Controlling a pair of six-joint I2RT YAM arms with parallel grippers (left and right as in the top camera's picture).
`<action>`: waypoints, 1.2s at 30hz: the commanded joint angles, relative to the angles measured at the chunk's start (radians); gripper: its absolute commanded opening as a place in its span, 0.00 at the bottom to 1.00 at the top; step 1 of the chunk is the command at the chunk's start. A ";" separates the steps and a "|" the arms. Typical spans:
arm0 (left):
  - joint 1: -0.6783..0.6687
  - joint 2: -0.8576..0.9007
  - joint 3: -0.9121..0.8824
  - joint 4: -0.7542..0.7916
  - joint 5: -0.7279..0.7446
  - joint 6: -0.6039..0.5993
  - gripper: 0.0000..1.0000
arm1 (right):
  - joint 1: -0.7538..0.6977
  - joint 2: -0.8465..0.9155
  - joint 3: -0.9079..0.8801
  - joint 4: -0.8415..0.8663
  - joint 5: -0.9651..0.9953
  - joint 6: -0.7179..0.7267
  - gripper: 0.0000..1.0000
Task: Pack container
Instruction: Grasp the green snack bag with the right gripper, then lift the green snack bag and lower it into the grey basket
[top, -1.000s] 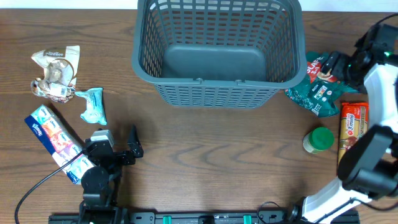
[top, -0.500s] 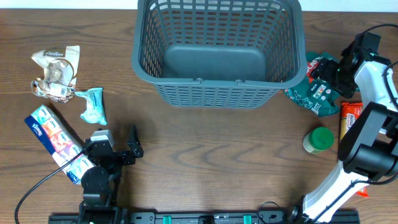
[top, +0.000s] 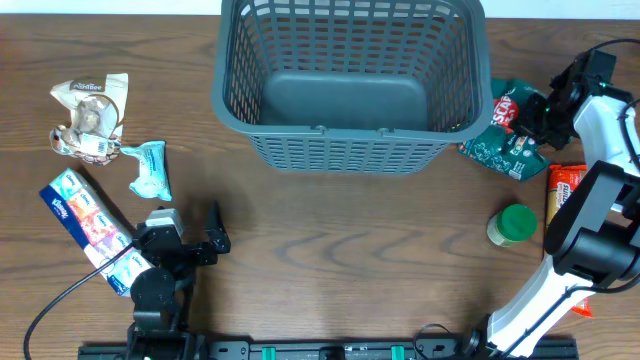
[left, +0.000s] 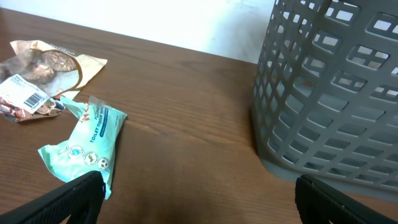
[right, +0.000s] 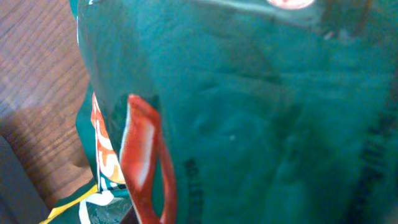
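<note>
The right tool (top: 538, 112) hung over the crinkled dark green foil snack bag (top: 505, 150), so close that its own camera showed little but green foil. Whether its jaws were closed on the bag could not be told. The large dark grey lattice-sided plastic basket (top: 345, 150) stood empty at the far middle of the brown wooden worktop (top: 350, 250), just beside the bag, so it lay directly to that tool's left. The left tool (top: 190, 228), jaws wide and empty, sat well apart, leaving the right arm much the nearer.
</note>
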 joint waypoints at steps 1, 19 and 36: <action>0.004 0.001 -0.019 -0.037 -0.026 -0.004 0.99 | 0.005 0.051 -0.025 -0.047 -0.049 -0.006 0.01; 0.004 0.001 -0.019 -0.038 -0.026 -0.004 0.98 | 0.008 -0.516 -0.021 0.038 -0.022 -0.070 0.01; 0.004 0.001 -0.019 -0.038 -0.023 -0.004 0.98 | 0.282 -0.789 -0.022 0.293 -0.162 -0.637 0.01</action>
